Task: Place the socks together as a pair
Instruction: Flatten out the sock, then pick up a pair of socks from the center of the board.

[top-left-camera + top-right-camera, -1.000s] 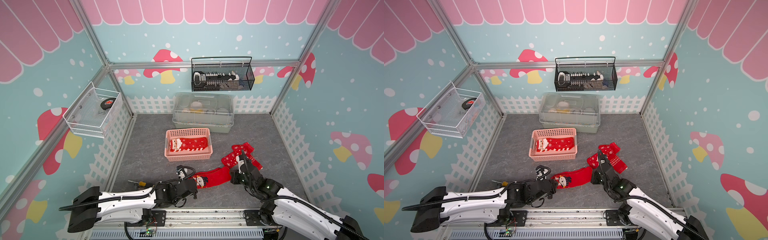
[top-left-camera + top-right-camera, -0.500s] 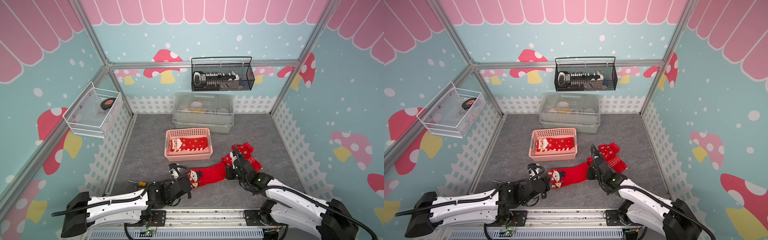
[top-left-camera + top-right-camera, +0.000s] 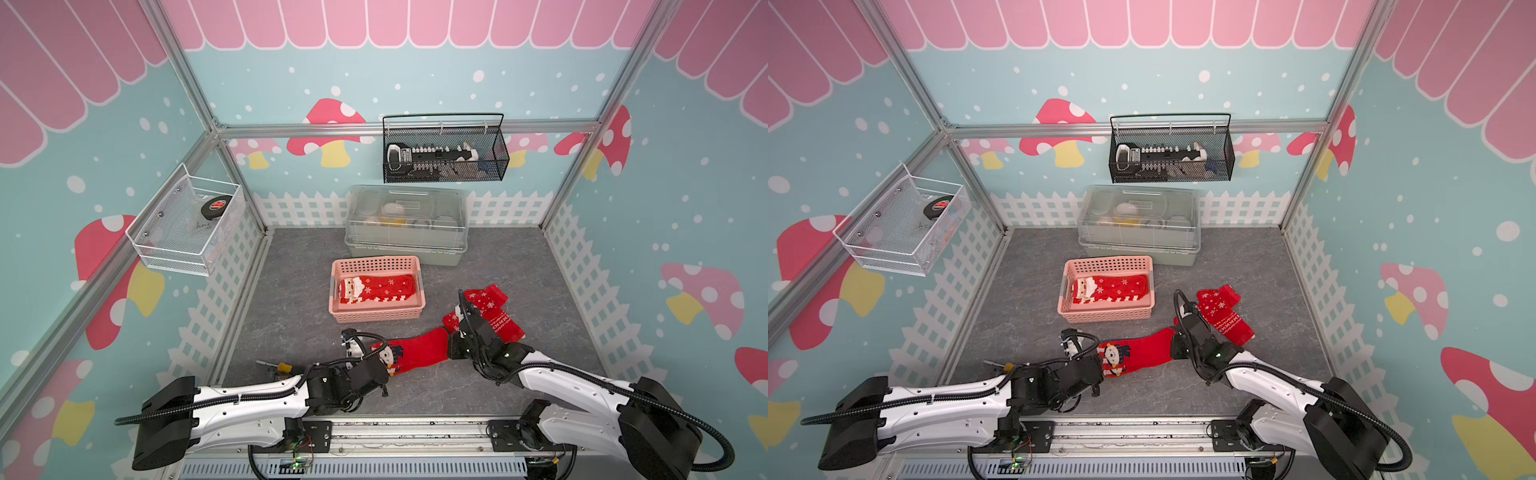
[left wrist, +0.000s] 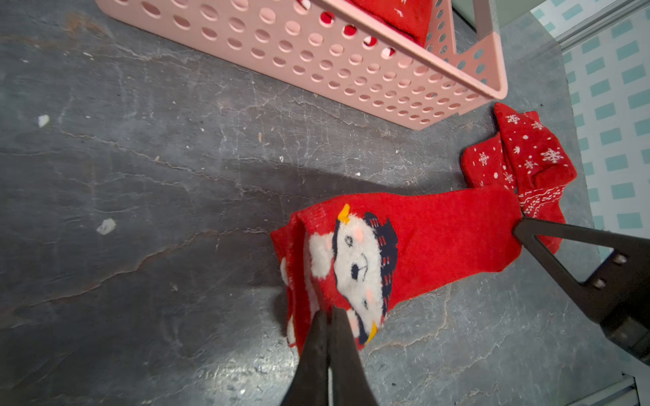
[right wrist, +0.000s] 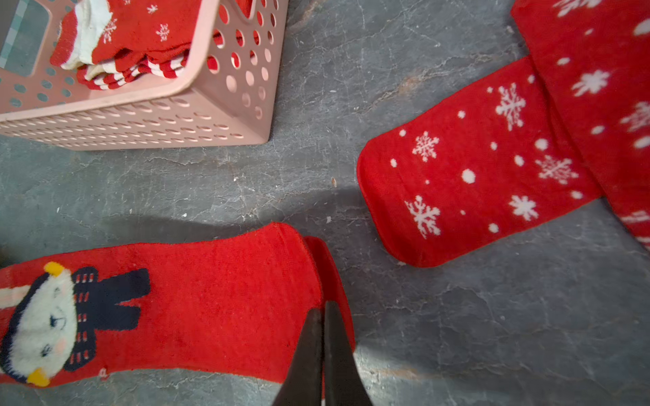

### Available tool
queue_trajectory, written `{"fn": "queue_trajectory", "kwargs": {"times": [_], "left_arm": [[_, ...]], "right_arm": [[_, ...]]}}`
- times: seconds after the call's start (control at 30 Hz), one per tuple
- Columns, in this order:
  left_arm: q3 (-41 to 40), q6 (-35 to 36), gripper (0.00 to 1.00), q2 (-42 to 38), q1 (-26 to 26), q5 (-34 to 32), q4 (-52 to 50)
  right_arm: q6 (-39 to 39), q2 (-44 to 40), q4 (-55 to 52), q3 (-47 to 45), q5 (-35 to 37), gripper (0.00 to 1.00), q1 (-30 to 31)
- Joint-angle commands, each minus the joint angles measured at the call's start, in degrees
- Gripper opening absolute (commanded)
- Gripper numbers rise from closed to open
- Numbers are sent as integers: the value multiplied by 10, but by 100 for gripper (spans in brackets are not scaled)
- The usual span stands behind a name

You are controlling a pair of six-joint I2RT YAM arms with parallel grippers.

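Top views: bear sock (image 3: pixel 415 353), red, stretched flat on the grey bench (image 3: pixel 299 291) at 6 o'clock from the pink basket (image 3: pixel 376 261). Its cuff end lies at 9 o'clock and its toe end at 3 o'clock, seen in both top views (image 3: pixel 1142 353). The left pincer (image 3: pixel 384 365) is at the cuff and the right pincer (image 3: pixel 451 347) at the toe. The snowflake socks (image 3: pixel 494 316) lie crossed at 4 o'clock from the basket, and the Santa socks (image 3: pixel 378 288) lie inside it. Left wrist view: left pincer (image 4: pixel 329 313) narrow, nipped on the cuff edge beside the bear face. Right wrist view: right pincer (image 5: pixel 323 309) closed tight on the toe edge, where a second red layer shows beneath; whether that is a second sock cannot be told. One snowflake sock's toe (image 5: pixel 475 168) lies just beside it, apart. Hazards, as judged: both grips take only the edge of the fabric, so uneven pulling could slip one end free. If there are two layers and one is missed, the pair could shear apart. A low carry toward 3 o'clock could snag the snowflake socks.
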Motion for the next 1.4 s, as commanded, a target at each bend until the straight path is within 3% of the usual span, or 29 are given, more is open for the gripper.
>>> {"fn": "queue_trajectory", "kwargs": {"times": [0.0,0.13,0.27,0.5,0.77,0.97,1.23,1.37], "left_arm": [[-13,-9,22,3,8,-3,5],[-16,2,43,8,19,15,12],[-22,2,51,9,33,19,11],[-44,1,53,20,50,41,55],[-47,-15,52,75,51,70,109],[-26,-19,40,132,51,91,116],[-10,8,10,128,51,94,102],[-9,26,0,89,51,87,79]], "right_arm": [[11,2,7,-13,10,4,-2],[10,4,-2,-11,20,24,-2],[6,15,2,-7,25,48,-2],[-1,82,20,17,7,52,-3],[15,115,41,22,-12,48,-3],[57,106,86,-12,-53,35,-3],[66,74,86,-27,-59,6,-2],[64,36,87,-31,-58,0,-2]]}}
